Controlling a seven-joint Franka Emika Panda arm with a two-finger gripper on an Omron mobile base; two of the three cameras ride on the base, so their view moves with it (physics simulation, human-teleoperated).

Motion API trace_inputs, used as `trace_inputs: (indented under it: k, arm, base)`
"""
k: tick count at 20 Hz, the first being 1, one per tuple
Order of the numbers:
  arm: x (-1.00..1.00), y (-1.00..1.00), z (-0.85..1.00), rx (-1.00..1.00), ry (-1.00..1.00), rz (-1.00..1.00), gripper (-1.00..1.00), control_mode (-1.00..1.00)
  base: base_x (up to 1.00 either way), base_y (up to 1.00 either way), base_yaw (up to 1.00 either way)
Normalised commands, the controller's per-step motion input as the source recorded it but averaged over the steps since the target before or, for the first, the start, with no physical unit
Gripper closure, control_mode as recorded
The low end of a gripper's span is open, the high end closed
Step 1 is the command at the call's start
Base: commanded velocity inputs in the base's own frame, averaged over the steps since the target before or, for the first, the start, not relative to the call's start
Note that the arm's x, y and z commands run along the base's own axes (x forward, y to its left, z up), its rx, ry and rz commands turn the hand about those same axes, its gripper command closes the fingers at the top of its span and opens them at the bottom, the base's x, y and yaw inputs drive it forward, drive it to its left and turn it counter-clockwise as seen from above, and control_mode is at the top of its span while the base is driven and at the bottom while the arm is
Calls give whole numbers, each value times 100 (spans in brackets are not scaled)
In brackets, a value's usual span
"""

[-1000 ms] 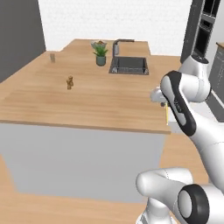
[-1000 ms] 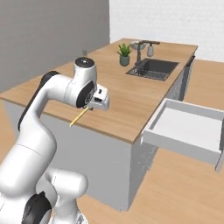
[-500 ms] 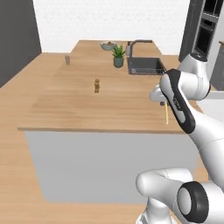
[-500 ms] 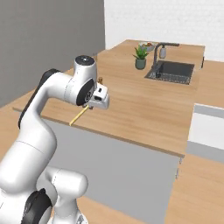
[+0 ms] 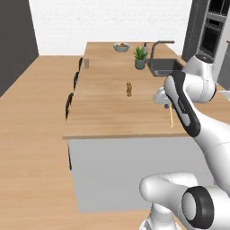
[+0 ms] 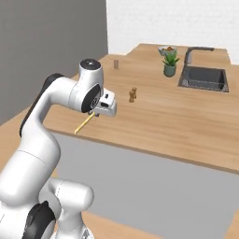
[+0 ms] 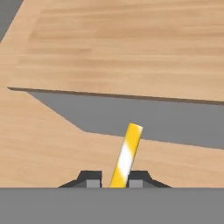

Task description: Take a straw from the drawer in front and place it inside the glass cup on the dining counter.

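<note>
Right now the fingers (image 7: 110,180) are closed tight on the straw (image 7: 126,156), which sticks up between the two dark tips in the hand view, yellow with a paler band along it. From the left base view the straw (image 5: 170,117) hangs down below the hand, over the near right part of the tabletop (image 5: 108,112). From the right base view the straw (image 6: 84,123) slants down and to the left from the fingers (image 6: 94,113), crossing the near edge of the tabletop (image 6: 186,126).

The glass cup (image 5: 86,64) stands upright at the far left edge of the light-wood tabletop, well apart from the hand; the right base view shows the cup (image 6: 116,63) at the far left corner too. Between the cup and the hand, roughly mid-tabletop, stands a small brown figure (image 5: 129,89), too small to tell what it is. Farther off sits a plant in a teal pot (image 5: 140,58), just beside the dark sink (image 5: 164,66) with its curved tap (image 5: 158,45). A bowl (image 5: 121,46) rests at the far end of the tabletop. Three dark chair backs (image 5: 72,90) line the left side.
</note>
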Motion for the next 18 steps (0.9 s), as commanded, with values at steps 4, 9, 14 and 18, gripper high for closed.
trace_inputs:
  k: [4,9,14,18]
  arm:
    - [0,0,0,0,0,0,100,100]
    - [0,0,0,0,0,0,100,100]
    - [0,0,0,0,0,0,100,100]
    - [0,0,0,0,0,0,100,100]
  base:
    - [38,100,-23]
    - [43,100,-25]
    - [50,100,-30]
    - [54,100,-37]
